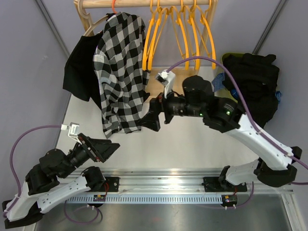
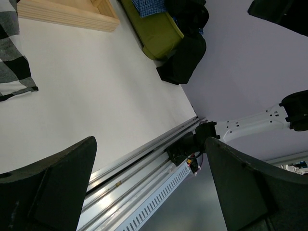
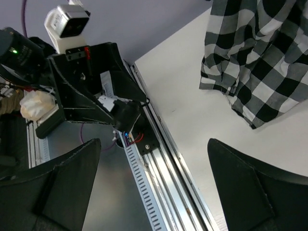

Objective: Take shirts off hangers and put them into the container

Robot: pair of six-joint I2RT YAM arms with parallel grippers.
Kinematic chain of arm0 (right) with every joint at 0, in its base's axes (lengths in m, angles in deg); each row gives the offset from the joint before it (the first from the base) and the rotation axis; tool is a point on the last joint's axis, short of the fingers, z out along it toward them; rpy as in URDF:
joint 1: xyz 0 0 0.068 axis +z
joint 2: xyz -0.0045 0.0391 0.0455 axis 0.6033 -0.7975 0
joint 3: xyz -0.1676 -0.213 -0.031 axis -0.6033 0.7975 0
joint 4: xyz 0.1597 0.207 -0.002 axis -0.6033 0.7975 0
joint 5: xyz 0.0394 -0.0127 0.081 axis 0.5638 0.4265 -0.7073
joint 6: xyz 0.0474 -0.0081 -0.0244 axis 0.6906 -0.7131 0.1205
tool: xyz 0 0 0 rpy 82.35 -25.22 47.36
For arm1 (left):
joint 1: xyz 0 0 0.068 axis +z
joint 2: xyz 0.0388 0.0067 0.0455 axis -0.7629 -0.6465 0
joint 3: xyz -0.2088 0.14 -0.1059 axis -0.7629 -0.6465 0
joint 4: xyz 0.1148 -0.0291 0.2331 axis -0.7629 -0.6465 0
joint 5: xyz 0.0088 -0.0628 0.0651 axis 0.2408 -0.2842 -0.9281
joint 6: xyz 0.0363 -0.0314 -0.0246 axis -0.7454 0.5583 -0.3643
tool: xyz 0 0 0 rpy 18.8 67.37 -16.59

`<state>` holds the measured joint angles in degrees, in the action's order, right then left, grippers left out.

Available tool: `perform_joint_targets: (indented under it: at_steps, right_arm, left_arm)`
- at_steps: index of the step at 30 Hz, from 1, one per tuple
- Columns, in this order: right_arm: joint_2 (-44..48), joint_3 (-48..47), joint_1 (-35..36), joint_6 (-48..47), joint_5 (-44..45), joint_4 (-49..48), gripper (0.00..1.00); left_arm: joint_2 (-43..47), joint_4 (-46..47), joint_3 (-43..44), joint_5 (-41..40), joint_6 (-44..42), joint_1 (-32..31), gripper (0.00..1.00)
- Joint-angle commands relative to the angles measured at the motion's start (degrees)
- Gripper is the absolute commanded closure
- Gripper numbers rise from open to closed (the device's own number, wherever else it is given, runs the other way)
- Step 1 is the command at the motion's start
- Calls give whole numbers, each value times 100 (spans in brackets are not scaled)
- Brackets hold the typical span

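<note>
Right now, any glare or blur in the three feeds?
Top external: glare on the metal rail, checked shirt sharp. Left wrist: left fingers dark and soft, rail glints. Right wrist: right fingers soft, shirt crisp.

Soft matt cloth on the checked shirt (image 1: 120,72), glossy orange plastic on the hangers (image 1: 146,60), pale wood on the rack (image 1: 139,4), smooth matt white table (image 1: 192,154), shiny metal rail (image 1: 163,179) along its near edge.

- Checked shirt (image 1: 120,72): black-and-white check.
- Plain shirt (image 1: 79,67): black.
- Heaped shirts (image 1: 255,77): black.
- Hangers (image 1: 145,57): bright orange.
- Container (image 2: 156,31): olive green.
- Rack (image 1: 144,4): pale wood.
- Table (image 1: 192,144): white.
- Cable (image 1: 202,58): purple.
</note>
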<state>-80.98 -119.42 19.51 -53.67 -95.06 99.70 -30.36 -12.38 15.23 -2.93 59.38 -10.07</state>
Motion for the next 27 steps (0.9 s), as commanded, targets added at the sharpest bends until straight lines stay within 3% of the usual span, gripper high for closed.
perform_joint_targets:
  at_steps: [1, 5, 7, 12, 14, 18, 19, 20, 21, 22, 24, 25, 26, 27]
  right_arm:
    - [-598, -496, 270, -225, -42, -668, 1]
    - [-1574, -1959, 569, -488, 238, -195, 1]
    - [-2242, -2586, 692, -664, 843, 17, 1]
    - [-3945, -5240, 710, -901, 2944, 782, 2]
    - [-4264, -5785, 719, -1050, 3688, 574, 3]
    - [-4363, -5368, 719, -1007, 4106, -200, 15]
    - [-4345, -5149, 719, -990, 4080, -480, 19]
    - [-4336, -5120, 719, -946, 4054, -579, 31]
    - [-4397, -5146, 719, -928, 4019, -640, 53]
    - [-4441, -5207, 710, -928, 3949, -658, 61]
    - [-4564, -5462, 710, -832, 3738, -606, 94]
    - [-4556, -5506, 719, -805, 3598, -510, 100]
    - [-4469, -5437, 719, -701, 3536, -474, 100]
    - [-4363, -5289, 728, -665, 3483, -491, 100]
  left_arm:
    - [188, -18, 174, -134, 15, 2, 1]
    - [250, -176, 192, -196, 24, 2, 1]
    - [294, -202, 183, -213, 15, 2, 1]
    - [303, -413, 218, -433, -2, 2, 1]
    - [285, -457, 227, -503, -29, 2, 1]
    - [224, -615, 271, -687, -46, 2, 1]
    - [215, -650, 271, -723, -55, 2, 1]
    - [206, -668, 280, -793, -64, 2, 2]
    - [198, -677, 297, -828, -90, 2, 3]
    - [189, -703, 298, -872, -117, 2, 5]
    - [119, -738, 341, -1013, -196, 2, 15]
    - [84, -756, 446, -1152, -222, 2, 19]
    - [-4, -730, 517, -1223, -379, 2, 33]
    - [-57, -686, 587, -1302, -476, 2, 40]
